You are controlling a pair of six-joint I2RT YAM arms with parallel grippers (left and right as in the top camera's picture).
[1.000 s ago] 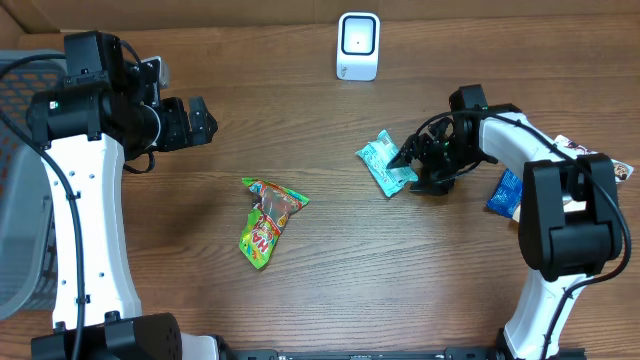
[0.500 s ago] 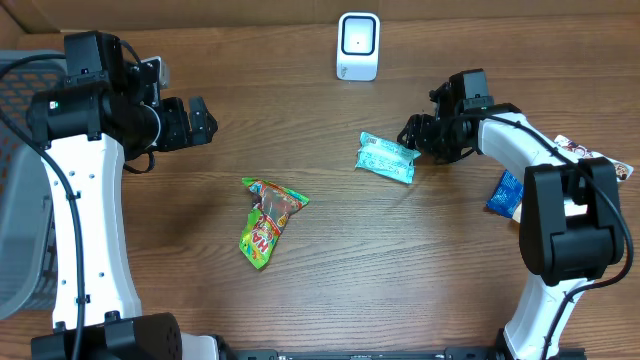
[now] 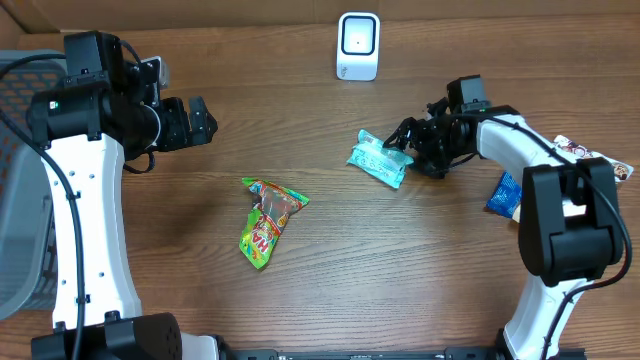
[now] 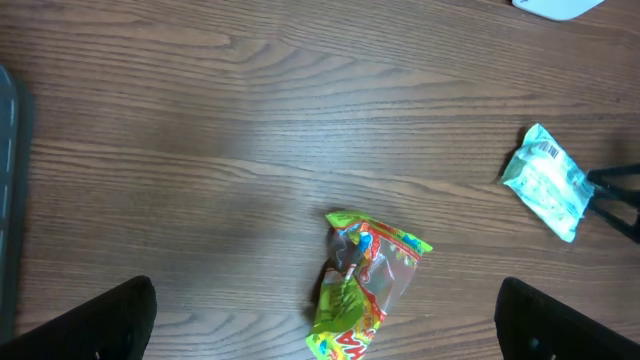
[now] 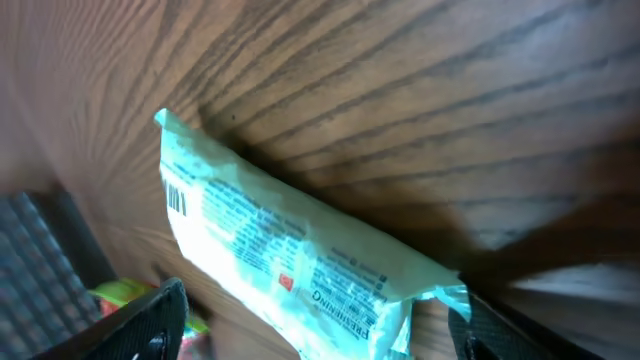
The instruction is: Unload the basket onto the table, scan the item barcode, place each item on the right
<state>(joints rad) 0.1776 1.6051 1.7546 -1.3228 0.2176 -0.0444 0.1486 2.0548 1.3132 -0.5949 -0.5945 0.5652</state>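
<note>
Item: pale-green crinkled plastic snack packet (image 3: pixel 378 160), barcode face up, on my wooden table (image 3: pixel 400 280).
I log right gripper (image 3: pixel 404 148) jaws apart, straddling its end; left gripper (image 3: pixel 205 122) spread wide, well apart.

You are looking down on a brown wood-grain table (image 3: pixel 400 280) that fills nearly the whole overhead view, its grain running from 9 to 3 o'clock. Along the 12 o'clock edge you see a tan, cardboard-like strip (image 3: pixel 250 10), and at 9 o'clock a grey mesh basket (image 3: pixel 15 230) shows at the frame's edge. The light is even, leaving only soft shadows on the wood.
</note>
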